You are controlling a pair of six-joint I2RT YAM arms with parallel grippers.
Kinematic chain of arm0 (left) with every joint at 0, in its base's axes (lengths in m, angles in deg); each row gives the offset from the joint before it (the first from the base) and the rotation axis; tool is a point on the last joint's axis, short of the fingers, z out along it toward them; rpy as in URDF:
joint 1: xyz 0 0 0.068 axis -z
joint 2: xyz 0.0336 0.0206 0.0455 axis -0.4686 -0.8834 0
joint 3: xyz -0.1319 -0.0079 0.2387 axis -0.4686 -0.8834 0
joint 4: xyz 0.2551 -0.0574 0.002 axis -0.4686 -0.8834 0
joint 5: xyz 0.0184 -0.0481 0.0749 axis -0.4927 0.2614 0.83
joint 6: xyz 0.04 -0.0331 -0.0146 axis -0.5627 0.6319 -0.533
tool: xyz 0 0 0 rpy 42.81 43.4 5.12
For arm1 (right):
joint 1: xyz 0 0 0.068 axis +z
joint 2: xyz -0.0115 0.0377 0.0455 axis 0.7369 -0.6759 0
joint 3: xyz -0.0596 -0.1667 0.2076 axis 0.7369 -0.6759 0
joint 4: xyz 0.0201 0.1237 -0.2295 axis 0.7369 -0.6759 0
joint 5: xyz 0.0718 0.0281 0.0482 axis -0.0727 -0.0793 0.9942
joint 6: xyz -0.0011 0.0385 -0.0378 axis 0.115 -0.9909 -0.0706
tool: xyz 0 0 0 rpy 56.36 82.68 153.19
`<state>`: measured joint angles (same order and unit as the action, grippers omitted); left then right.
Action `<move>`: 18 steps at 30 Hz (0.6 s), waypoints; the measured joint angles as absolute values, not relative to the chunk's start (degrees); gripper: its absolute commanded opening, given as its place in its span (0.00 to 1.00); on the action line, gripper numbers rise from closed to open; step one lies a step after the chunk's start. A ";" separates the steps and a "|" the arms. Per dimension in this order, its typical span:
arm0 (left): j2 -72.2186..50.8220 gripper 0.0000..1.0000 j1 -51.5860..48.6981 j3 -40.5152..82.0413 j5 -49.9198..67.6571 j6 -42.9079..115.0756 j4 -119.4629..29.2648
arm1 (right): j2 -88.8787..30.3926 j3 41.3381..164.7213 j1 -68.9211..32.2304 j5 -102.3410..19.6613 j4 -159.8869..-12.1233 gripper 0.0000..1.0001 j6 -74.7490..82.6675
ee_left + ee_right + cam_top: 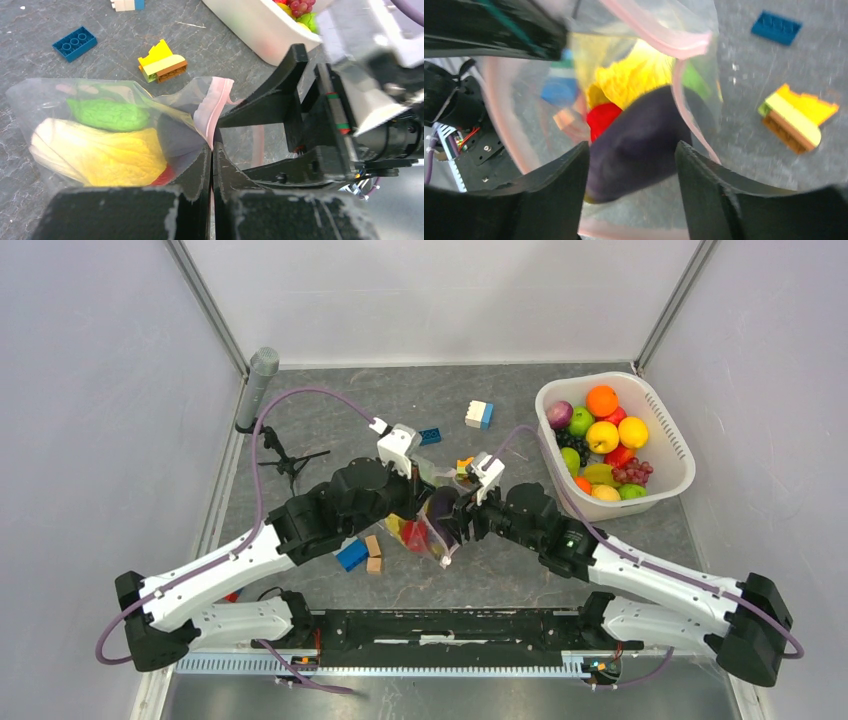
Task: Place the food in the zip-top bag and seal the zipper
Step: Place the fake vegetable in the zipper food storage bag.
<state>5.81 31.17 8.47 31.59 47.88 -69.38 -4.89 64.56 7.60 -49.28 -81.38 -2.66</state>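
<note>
The zip-top bag (432, 532) lies between my two grippers, mouth held open. In the left wrist view the bag (100, 135) holds yellow food (115, 155), a green piece (107, 114) and a red one (162, 176). My left gripper (212, 150) is shut on the pink zipper (216, 107) at the bag's edge. My right gripper (631, 150) is at the bag's mouth, open, with a dark purple food piece (634, 135) between its fingers. In the top view the right gripper (462, 515) faces the left gripper (425, 502).
A white basket (683, 455) with more toy fruit (603, 435) stands at the back right. Building blocks lie around: a blue one (430, 436), a white-blue one (479, 414), blue and tan ones (352, 554) beside the bag. A grey cylinder (262, 375) stands back left.
</note>
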 measured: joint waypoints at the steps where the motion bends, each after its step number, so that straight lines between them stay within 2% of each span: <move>1: 5.57 0.02 31.17 8.43 31.57 47.88 -69.33 | -5.59 64.59 7.60 -50.13 -82.34 0.76 -3.77; 5: 4.55 0.02 31.17 8.19 31.35 47.88 -69.16 | -6.99 63.95 7.64 -55.20 -85.07 0.92 -9.15; 9: 4.02 0.02 31.17 8.17 30.45 47.90 -68.85 | -6.66 60.83 7.64 -58.24 -82.27 0.94 -14.48; 12: 3.98 0.02 31.17 7.99 30.28 47.90 -68.61 | -8.15 59.91 7.64 -57.82 -79.30 0.84 -16.65; 17: 3.98 0.02 31.17 7.20 29.86 48.12 -68.15 | -13.48 59.93 7.64 -54.02 -74.54 0.76 -17.54; 18: 3.98 0.02 31.17 7.05 29.84 48.19 -68.13 | -13.98 59.93 7.64 -53.47 -73.92 0.69 -17.61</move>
<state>3.98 31.17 7.05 29.84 48.19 -68.13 -13.98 59.93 7.64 -53.47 -73.92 -17.61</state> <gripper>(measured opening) 0.040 0.787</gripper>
